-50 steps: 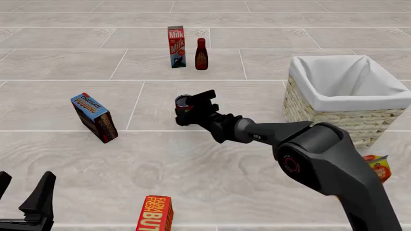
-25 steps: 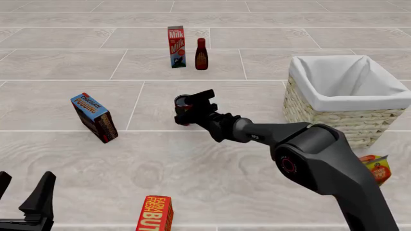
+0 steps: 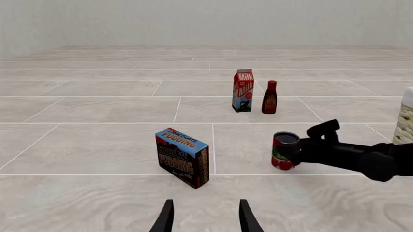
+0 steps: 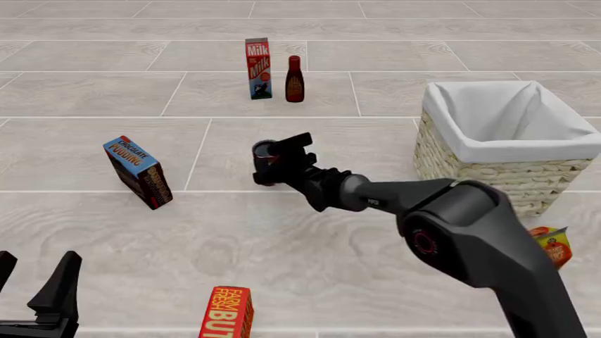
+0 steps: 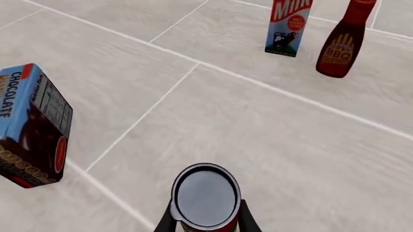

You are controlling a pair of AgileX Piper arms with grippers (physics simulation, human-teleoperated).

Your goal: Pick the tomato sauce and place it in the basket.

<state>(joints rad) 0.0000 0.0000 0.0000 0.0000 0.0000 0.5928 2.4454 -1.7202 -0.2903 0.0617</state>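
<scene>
The tomato sauce (image 4: 264,159) is a small red-labelled can with a dark top, standing at mid-floor. My right gripper (image 4: 269,163) is shut on it, and one of its fingers (image 5: 248,221) shows pressed against the side of the tomato sauce (image 5: 206,197). The left wrist view shows the tomato sauce (image 3: 284,152) low over the floor, slightly tilted, in the black jaws. The basket (image 4: 469,169), pale wicker with a white lining, stands to the right of the can. My left gripper (image 4: 36,296) hangs open at the near left, holding nothing, far from the can.
A milk carton (image 4: 257,68) and a dark BBQ bottle (image 4: 295,79) stand beyond the can. A blue chocolate pudding box (image 4: 139,171) lies to its left. A red butter box (image 4: 227,313) sits at the near edge, and an orange carton (image 4: 552,245) lies beside the right arm.
The right gripper and the can in it have crept slightly left and nearer. The left arm has not moved.
</scene>
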